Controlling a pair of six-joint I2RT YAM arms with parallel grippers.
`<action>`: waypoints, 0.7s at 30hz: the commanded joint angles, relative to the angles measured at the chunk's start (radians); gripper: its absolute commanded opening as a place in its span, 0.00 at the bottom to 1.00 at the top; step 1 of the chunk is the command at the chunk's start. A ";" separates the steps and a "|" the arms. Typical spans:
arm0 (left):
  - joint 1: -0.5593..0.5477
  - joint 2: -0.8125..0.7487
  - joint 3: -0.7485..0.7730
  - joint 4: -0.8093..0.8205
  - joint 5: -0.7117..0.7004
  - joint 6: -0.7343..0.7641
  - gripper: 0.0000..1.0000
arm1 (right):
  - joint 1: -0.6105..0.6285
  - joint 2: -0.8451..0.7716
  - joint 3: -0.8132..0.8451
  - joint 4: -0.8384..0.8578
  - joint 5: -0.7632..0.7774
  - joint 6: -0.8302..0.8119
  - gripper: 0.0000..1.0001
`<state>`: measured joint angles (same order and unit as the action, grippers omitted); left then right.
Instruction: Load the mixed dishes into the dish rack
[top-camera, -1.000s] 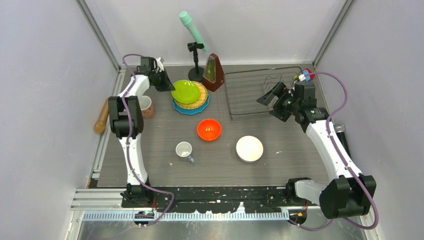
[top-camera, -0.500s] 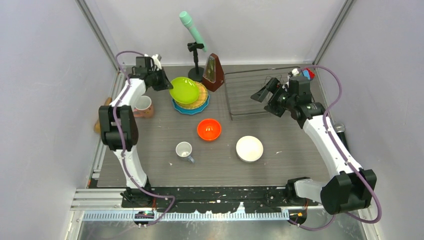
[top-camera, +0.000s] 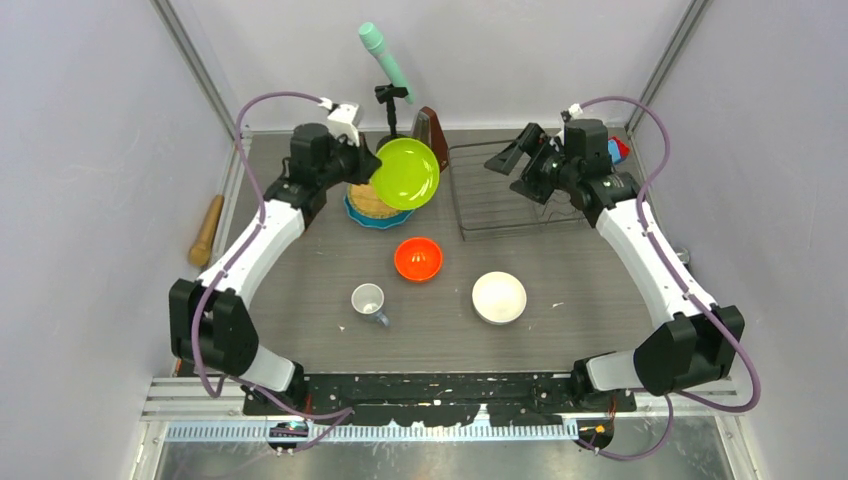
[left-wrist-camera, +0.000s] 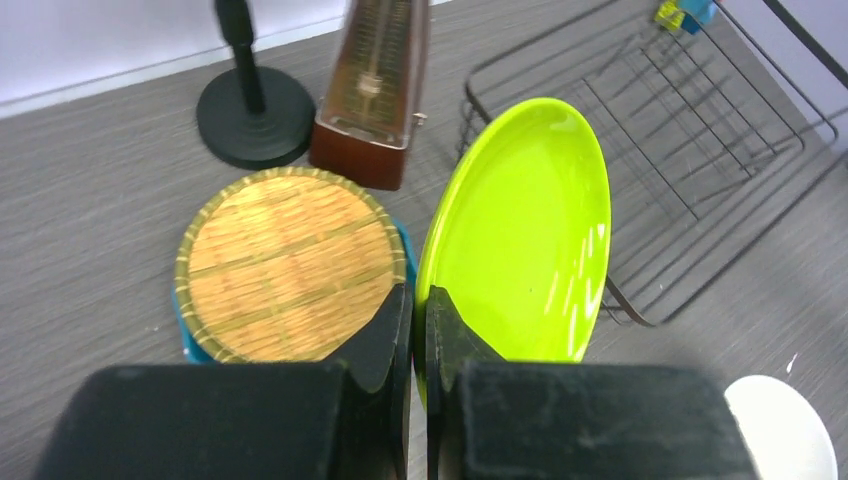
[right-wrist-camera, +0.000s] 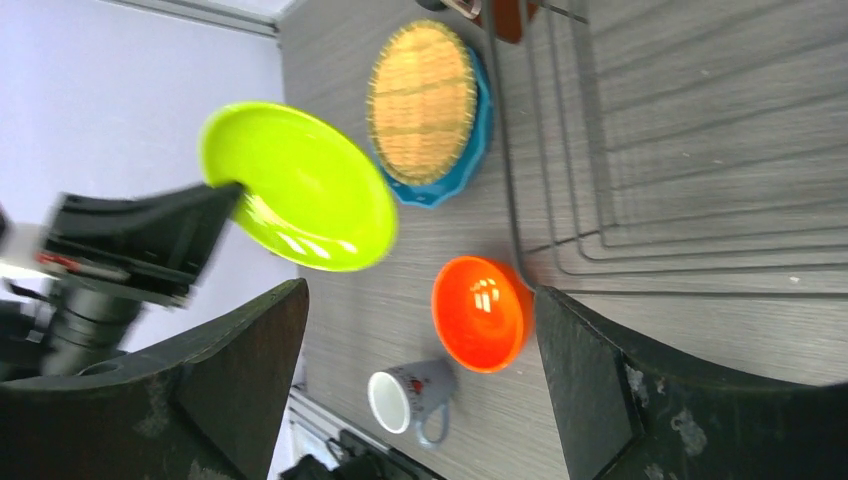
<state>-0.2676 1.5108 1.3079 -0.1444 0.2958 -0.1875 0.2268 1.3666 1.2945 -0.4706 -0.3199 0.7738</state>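
Observation:
My left gripper is shut on the rim of the lime-green plate. It holds the plate tilted in the air, above and to the right of the stack. The yellow-rimmed plate lies on the blue plate. The dish rack stands right of the stack with nothing in it. My right gripper is open and empty above the rack's far left corner. The orange bowl, white bowl and small white cup sit in front. The pink mug is hidden.
The brown metronome stands just behind the held plate, beside a black stand with a teal microphone. The wooden rolling pin lies off the mat's left edge. A small coloured object sits behind the rack's right corner.
My left gripper lifted the lime-green plate off the stack and swung it up and to the right, toward the rack. My right gripper moved left and toward the back over the rack.

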 joint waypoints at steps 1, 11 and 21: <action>-0.091 -0.096 -0.123 0.318 -0.095 0.098 0.00 | 0.033 -0.014 0.108 -0.049 0.066 0.125 0.89; -0.336 -0.057 -0.136 0.483 -0.394 0.373 0.00 | 0.043 0.023 0.249 -0.239 0.183 0.437 0.88; -0.437 0.003 -0.168 0.690 -0.301 0.518 0.00 | 0.047 0.068 0.292 -0.259 0.133 0.663 0.85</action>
<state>-0.6765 1.5169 1.1328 0.3183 -0.0475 0.2226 0.2668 1.4212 1.5471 -0.7193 -0.1665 1.3087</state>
